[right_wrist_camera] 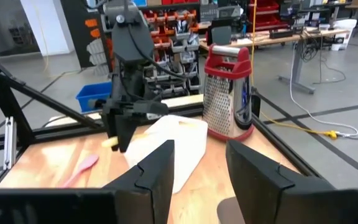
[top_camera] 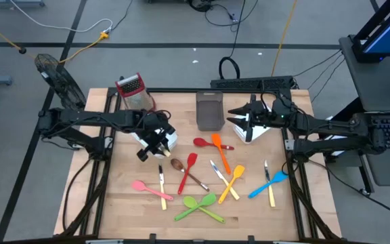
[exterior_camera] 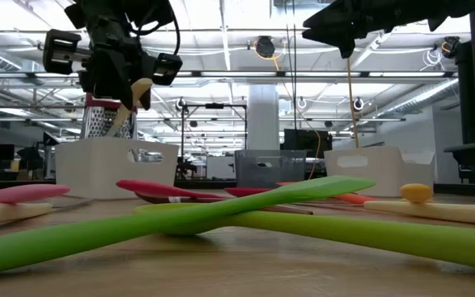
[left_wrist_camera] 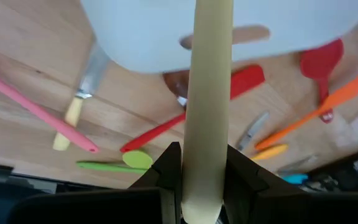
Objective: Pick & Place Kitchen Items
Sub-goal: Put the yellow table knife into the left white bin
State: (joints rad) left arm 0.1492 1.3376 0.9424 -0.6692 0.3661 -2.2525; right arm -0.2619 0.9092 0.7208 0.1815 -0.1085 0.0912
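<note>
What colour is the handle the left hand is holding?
Pale cream-yellow handle, clamped in the left hand; left wrist view shows it best.

Overhead looks straight down; low view skims the table (top_camera: 127, 210) (both share utensils).

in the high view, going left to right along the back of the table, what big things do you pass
red-topped metal box grater → white bin under the left gripper → dark grey bin → white bin under the right gripper

In the left wrist view, the cream handle (left_wrist_camera: 207, 106) is running past the picture's edge at 12 o'clock, its far end cut off, while hiding part of the white bin (left_wrist_camera: 135, 37). In the low view, the green spatulas (exterior_camera: 221, 216) are crossing.
</note>
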